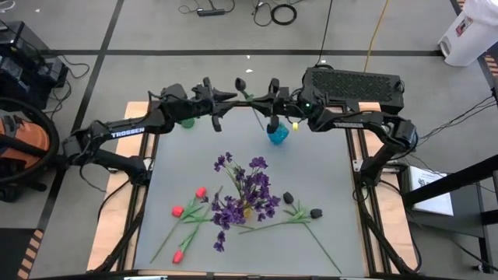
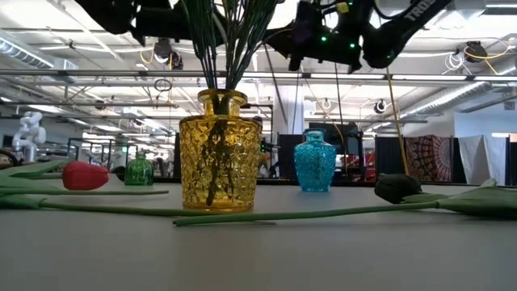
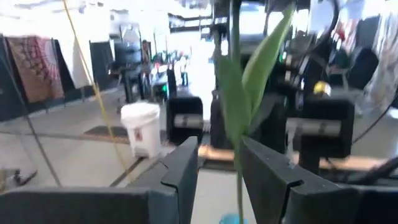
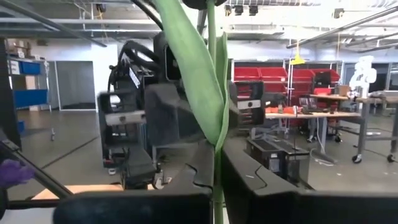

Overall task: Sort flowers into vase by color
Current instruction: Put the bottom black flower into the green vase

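A black-headed flower (image 1: 241, 82) with a green stem and long leaves (image 4: 193, 68) hangs upright over the blue vase (image 1: 278, 134) at the table's far side. My right gripper (image 4: 216, 180) is shut on its stem. My left gripper (image 3: 221, 174) faces it from the table's left side and is open. The same stem (image 3: 238, 155) stands in its gap, close to one finger (image 3: 267, 174). Purple sprays (image 1: 245, 190) stand in the yellow vase (image 2: 218, 153). Red tulips (image 1: 191, 210) and black blooms (image 1: 299, 206) lie flat on the table. My right gripper pinches the flower's stem (image 4: 215, 155) between its two fingers, just below the leaves. The fingers come about level from the table's right side and lie across the stem. The flower stands upright in the hold, clear of the table. My left gripper: I cannot tell whether its finger touches the stem.
A small green vase (image 1: 187, 122) stands at the far left of the table, under my left arm. The yellow vase stands mid-table among the loose flowers. Bare grey table (image 1: 327, 171) lies between the blue vase and those flowers.
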Motion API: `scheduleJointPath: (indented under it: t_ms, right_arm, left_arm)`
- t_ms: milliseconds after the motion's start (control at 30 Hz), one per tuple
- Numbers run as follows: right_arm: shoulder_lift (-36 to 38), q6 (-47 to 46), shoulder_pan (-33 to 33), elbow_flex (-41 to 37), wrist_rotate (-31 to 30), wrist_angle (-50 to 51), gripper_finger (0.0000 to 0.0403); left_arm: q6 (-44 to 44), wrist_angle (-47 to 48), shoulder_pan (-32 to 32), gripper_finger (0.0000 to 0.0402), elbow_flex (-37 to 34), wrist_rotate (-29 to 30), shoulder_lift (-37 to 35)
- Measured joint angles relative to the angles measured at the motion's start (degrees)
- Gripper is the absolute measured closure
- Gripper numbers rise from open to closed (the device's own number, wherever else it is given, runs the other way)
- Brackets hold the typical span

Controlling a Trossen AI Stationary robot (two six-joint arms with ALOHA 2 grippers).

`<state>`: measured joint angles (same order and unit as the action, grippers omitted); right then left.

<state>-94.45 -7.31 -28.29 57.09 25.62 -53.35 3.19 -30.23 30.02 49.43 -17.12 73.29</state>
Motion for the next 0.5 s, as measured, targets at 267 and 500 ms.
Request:
scheduleJointPath:
  t_ms: [267, 500]
  right_arm:
    - [-2.1, 0.3, 1.1, 1.3, -0.1, 0.0, 0.0399]
    - [-2.0, 0.6, 1.6, 1.3, -0.2, -1.5, 0.0399]
  left_arm:
    - [-6.4, -2.4, 0.0, 0.0277, 0.0, -0.4, 0.2]
    - [-9.8, -2.7, 0.0, 0.0277, 0.0, -2.6, 0.2]
